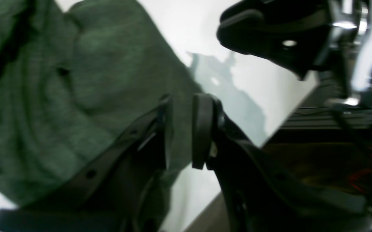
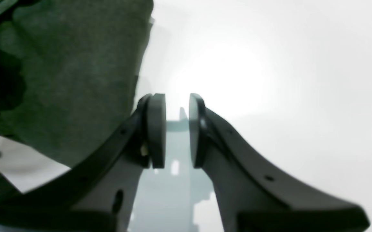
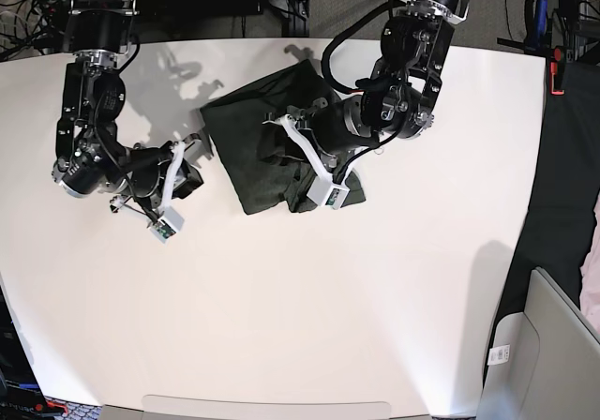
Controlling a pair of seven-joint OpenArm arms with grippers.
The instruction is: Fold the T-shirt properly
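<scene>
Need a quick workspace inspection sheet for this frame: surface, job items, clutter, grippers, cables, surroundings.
Surface: white table, glossy, mostly bare.
Job's things: T-shirt, dark green, bunched at the far centre, not flat.
Clutter: nothing seen on the table.
Grippers: left gripper over the shirt's edge, narrow gap between pads, grip unclear; right gripper mostly shut, empty, beside the shirt.
Cables: bundles past the far edge.
Surroundings: grey bin near one table corner.
</scene>
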